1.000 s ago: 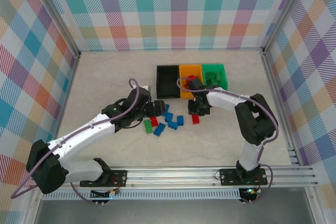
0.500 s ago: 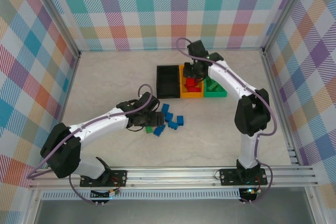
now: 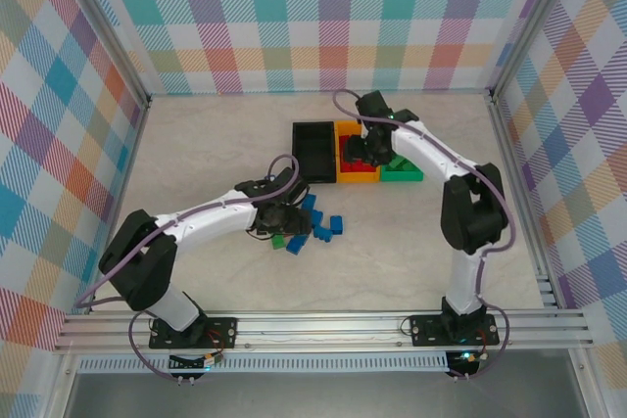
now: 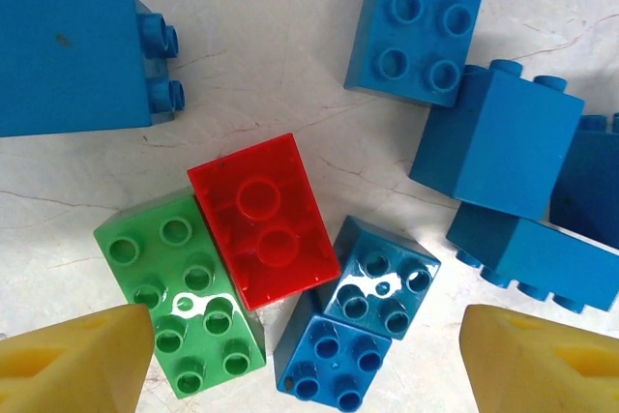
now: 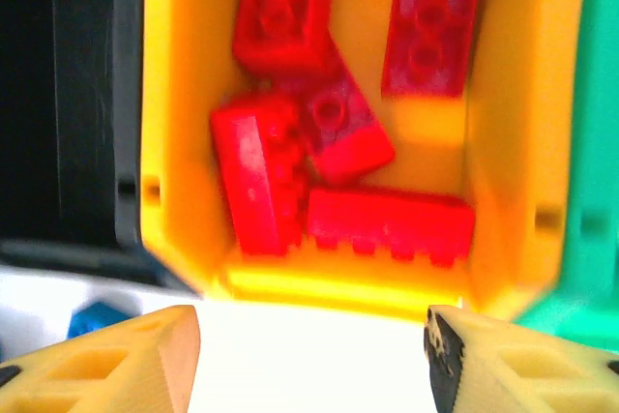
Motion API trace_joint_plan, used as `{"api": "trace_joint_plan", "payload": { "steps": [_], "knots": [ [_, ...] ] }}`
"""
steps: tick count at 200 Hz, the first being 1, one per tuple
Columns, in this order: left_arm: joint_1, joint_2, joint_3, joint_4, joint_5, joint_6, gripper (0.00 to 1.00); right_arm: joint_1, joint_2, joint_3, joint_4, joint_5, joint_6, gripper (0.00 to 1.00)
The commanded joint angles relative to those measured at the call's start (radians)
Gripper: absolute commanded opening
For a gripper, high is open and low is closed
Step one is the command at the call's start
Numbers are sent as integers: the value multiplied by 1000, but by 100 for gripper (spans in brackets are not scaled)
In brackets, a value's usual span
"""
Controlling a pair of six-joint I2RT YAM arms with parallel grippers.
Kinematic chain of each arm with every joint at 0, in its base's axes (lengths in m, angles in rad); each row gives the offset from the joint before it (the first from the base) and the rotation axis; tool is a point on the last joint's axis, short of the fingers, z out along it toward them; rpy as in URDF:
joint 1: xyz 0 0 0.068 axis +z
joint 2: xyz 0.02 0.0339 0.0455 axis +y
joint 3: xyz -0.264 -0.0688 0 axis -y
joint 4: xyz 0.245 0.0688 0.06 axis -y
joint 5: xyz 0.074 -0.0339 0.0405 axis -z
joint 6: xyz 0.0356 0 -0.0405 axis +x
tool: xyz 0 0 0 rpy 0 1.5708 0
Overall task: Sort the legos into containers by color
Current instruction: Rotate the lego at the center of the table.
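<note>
Left wrist and right wrist views: red pick pending, right arm at the orange bin

Left wrist view: the left gripper (image 4: pixel 305 328) hangs wide open and empty over the loose legos on the table (image 4: pixel 290 55). Ahead of its yellow fingers (image 4: pixel 77 360) lies a red brick (image 4: pixel 263 220). It touches a green brick (image 4: pixel 179 307) on one side and two small blue bricks (image 4: pixel 377 282) on the other, and larger blue bricks (image 4: pixel 498 142) lie near.

Right wrist view: the right gripper (image 5: pixel 311 336) stands with jaws apart, holding nothing, above the near wall of the orange bin (image 5: pixel 174 142). Several red bricks (image 5: pixel 256 181) lie in that bin, and the black bin (image 5: pixel 77 94) and green bin (image 5: pixel 600 142) flank it.

Step in hand, as judged: red is being sorted into orange. The next move calls for the left gripper to descend and close on the red brick alone. Its neighbours crowd it, so the fingers must seat on its two free faces without dragging the green brick along.
</note>
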Motion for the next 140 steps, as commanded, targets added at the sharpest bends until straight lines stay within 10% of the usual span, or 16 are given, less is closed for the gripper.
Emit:
{"api": "trace_joint_plan", "payload": {
  "steps": [1, 140],
  "knots": [
    [6, 40, 43, -49, -33, 7, 82, 7, -134, -99, 54, -41, 10, 63],
    [6, 245, 208, -142, -141, 38, 58, 7, -371, -404, 69, 16, 28, 64]
  ]
}}
